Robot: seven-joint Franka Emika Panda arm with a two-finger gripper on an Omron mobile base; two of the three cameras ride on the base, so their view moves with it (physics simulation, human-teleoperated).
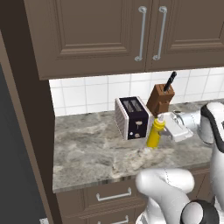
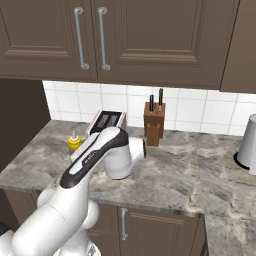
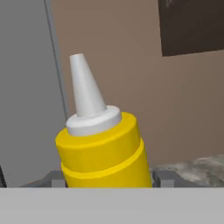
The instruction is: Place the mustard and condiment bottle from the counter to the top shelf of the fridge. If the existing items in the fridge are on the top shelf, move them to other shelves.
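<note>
The mustard is upright above the bench, its long axis vertical, nozzle at twelve o'clock. In the left base view it sits just at four o'clock of the toaster and at six o'clock of the knife block. The claw reaches it from three o'clock, level with the bottle's upper body. In the hand view the bottle rises dead ahead between the two finger tips, one at either flank, so the claw is about the bottle; whether the pads press it cannot be told. In the right base view the mustard peeks out at ten o'clock of the forearm. Judged next: make sure of the grip, then carry the bottle to the fridge.
</note>
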